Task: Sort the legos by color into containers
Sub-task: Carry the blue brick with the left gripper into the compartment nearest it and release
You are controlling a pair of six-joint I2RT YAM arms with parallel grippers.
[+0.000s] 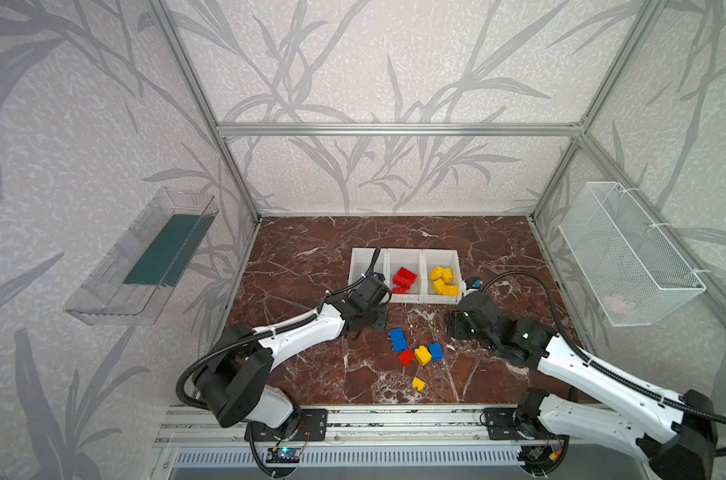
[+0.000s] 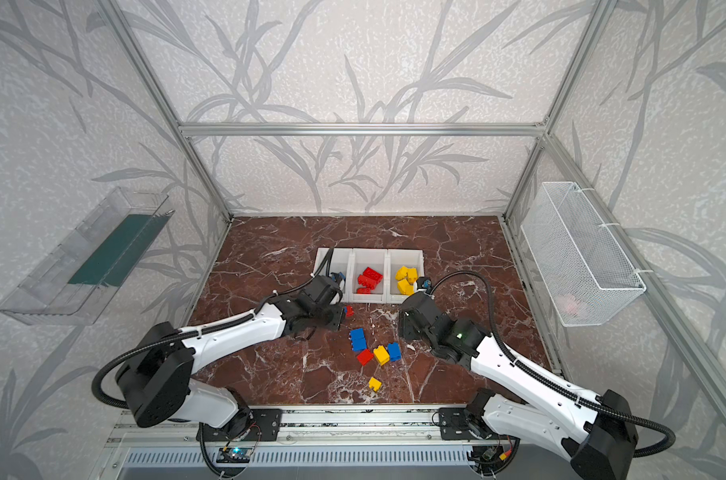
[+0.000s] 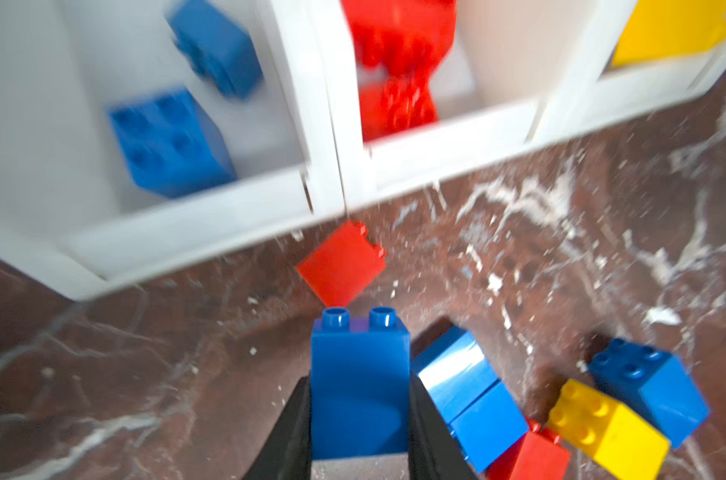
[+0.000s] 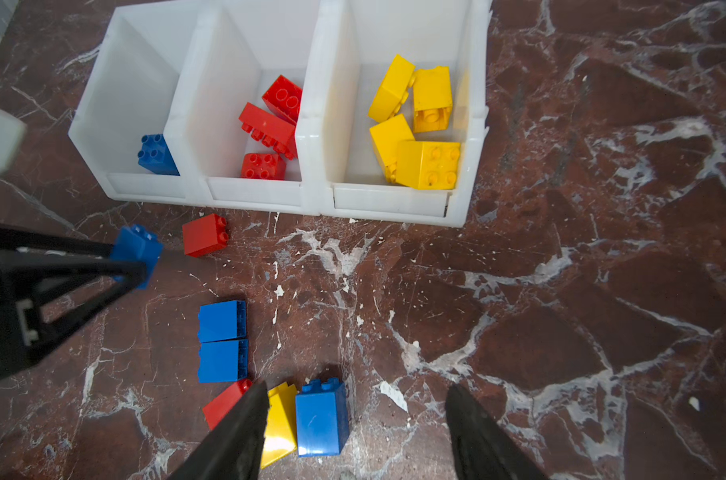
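Between the black fingers of the left gripper [image 3: 359, 380] sits a blue brick [image 4: 139, 247], clamped by its sides with its studs pointing away from the wrist. It hangs in front of the three joined white containers [image 4: 266, 195], short of the low front of the left bin [image 4: 145, 187], and close beside a loose red brick [image 4: 205, 235] that lies on its side on the marble tabletop [image 1: 311, 257].

The left bin holds two blue legos [image 3: 170, 141], the middle bin [image 4: 253, 193] three red legos [image 4: 268, 129], and the right bin [image 4: 390, 203] four yellow legos [image 4: 428, 164].

Nearer the robot, two blue oblong-looking blocks [image 4: 222, 340] lie touching end to end. Just past them is a tight cluster: a red piece [image 4: 224, 403], a yellow piece [image 4: 280, 424] and a blue piece [image 4: 322, 417], each touching its neighbour. A lone yellow brick [image 1: 418, 384] lies apart, closer to the front rail.

The right gripper [image 4: 357, 385] hovers over that cluster with its fingers spread partway and nothing gripped; one finger [image 4: 245, 419] hides part of the red and yellow pieces in the right wrist view.
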